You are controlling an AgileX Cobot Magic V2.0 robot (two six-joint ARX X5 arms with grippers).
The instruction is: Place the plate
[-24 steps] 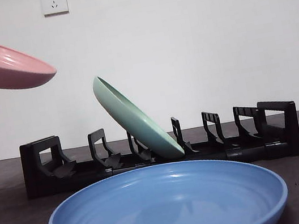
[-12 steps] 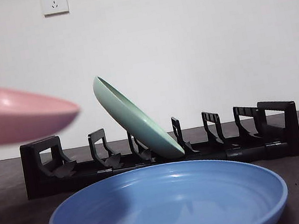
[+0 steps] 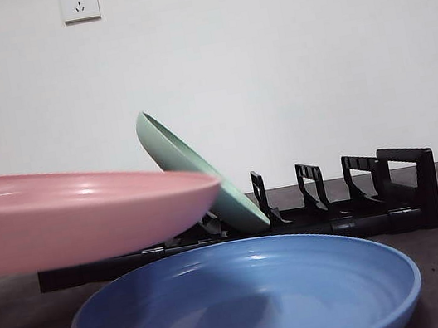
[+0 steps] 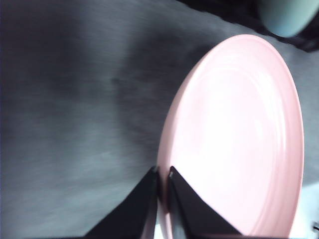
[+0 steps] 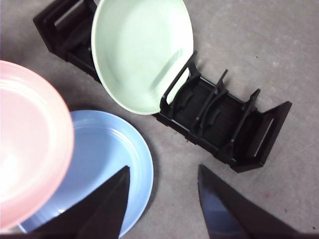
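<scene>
A pink plate (image 3: 77, 221) hangs nearly level at the left of the front view, in front of the rack's left end and just above the blue plate's left rim. My left gripper (image 4: 162, 174) is shut on the pink plate's (image 4: 239, 134) rim. The pink plate (image 5: 27, 149) also shows in the right wrist view, overlapping the blue plate. A green plate (image 3: 195, 172) leans in the black rack (image 3: 358, 191). A blue plate (image 3: 246, 298) lies flat in front of the rack. My right gripper (image 5: 162, 184) stands open high above the table, holding nothing.
The rack (image 5: 219, 114) has several free slots to the right of the green plate (image 5: 142, 52). Grey table (image 5: 279, 55) surrounds it. A white wall with two sockets (image 3: 78, 2) stands behind.
The pink plate has come down and to the right, from high at the left edge to just above the blue plate, now hiding the rack's left end. Green and blue plates stay put.
</scene>
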